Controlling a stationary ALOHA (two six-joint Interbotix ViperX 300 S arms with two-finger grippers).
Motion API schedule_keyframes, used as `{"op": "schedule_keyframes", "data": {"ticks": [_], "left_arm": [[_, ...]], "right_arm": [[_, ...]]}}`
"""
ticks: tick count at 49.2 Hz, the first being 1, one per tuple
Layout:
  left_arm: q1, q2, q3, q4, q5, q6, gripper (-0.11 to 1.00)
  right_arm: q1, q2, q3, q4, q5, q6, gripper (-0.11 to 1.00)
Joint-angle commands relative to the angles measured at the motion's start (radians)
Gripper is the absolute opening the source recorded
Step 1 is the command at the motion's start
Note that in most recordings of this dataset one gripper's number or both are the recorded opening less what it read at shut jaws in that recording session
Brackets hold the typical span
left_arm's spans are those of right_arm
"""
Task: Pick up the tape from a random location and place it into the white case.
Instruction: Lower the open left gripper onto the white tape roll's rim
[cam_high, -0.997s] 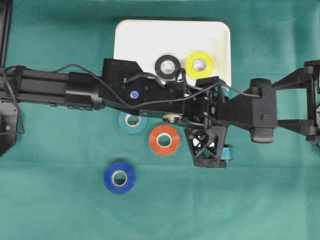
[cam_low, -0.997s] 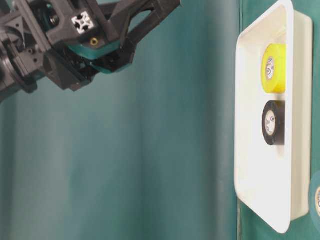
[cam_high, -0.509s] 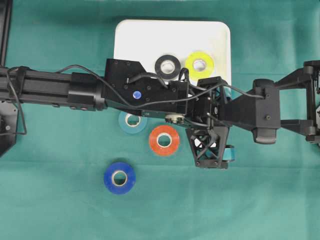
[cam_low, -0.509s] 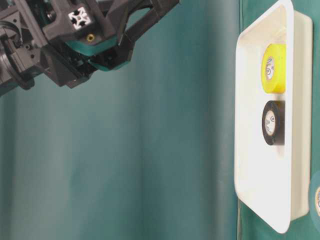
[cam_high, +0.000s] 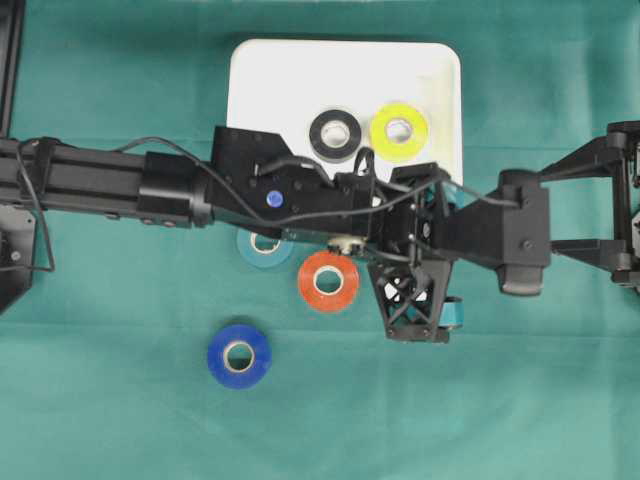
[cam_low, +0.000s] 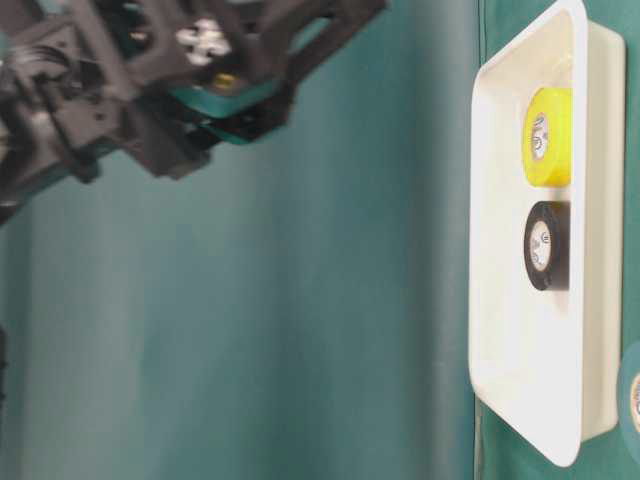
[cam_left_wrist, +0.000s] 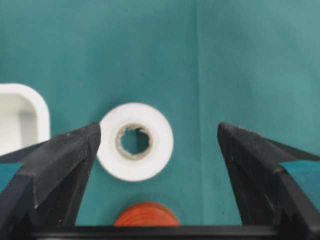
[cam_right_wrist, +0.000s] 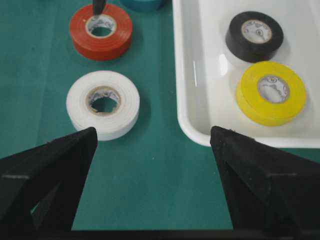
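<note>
Green cloth (cam_high: 120, 400), orange roll (cam_high: 328, 281), blue roll (cam_high: 239, 355)

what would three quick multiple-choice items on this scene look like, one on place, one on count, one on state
1. Where does the white tape roll lie?
A. inside the white case
B. on the green cloth beside the white case
C. stacked on the orange roll

2. How many tape rolls are in the white case?
A. none
B. two
C. four

3. How does the left pincer stand?
A. open, holding nothing
B. shut on the white roll
C. shut on the orange roll

Answers:
1 B, the right wrist view shows it on the cloth just outside the case's rim.
2 B, only the black roll and the yellow roll sit inside.
3 A, the left wrist view shows its fingers wide apart above the white roll.
</note>
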Motion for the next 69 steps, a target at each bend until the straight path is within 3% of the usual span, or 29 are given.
{"op": "schedule_keyframes", "data": {"ticks": [1,23,69], "left_arm": [[-0.009,-0.026,0.018,0.003,-0.048,-0.005,0.91],[-0.012,0.008,0.186,-0.002,-0.210,-0.058,0.91],[-0.023,0.153,0.229,-0.005,-0.305,-0.087,0.91]], "right_arm": [[0.002,0.008,-0.011,-0.002,-0.005,-0.003,0.87],[0.002,0.009,-0.011,-0.005,-0.008,-0.003,0.87],[0.003,0.026,-0.006,-0.005,-0.011,-0.003,0.87]]}}
